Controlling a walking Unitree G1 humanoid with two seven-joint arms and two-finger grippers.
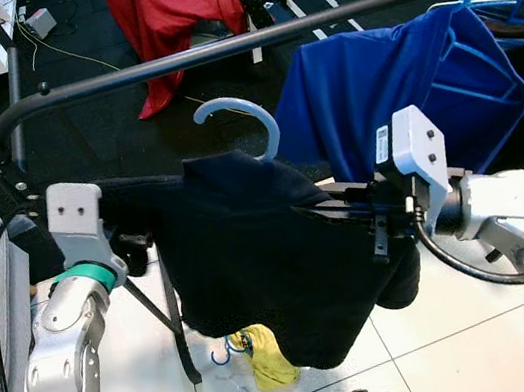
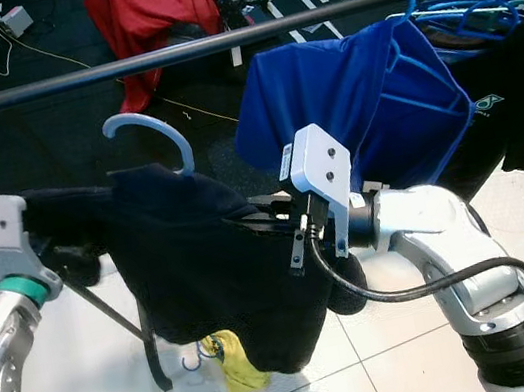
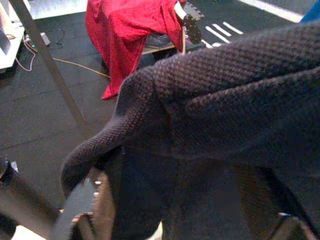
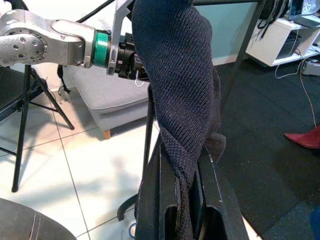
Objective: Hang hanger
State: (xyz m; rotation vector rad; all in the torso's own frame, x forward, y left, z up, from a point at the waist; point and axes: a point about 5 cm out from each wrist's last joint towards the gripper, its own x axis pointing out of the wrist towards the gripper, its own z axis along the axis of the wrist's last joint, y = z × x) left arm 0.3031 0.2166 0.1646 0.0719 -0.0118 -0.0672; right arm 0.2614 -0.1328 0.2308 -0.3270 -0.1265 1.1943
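Even, bright indoor light fills both eye views, which are sharp, with soft reflections on the white floor tiles [image 1: 451,345] and gentle sheen on the silver arms. The dark garment [image 1: 253,258] reads nearly black with little fold detail. In the left wrist view its knit is crisp above, but the near foreground at the bottom is blurred. The right wrist view is well lit and clear.

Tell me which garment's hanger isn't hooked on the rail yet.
The dark navy knit shirt held by the right end effector: its light blue hanger hook sits free below the black rail, whereas the royal blue shirt already hangs from the rail.
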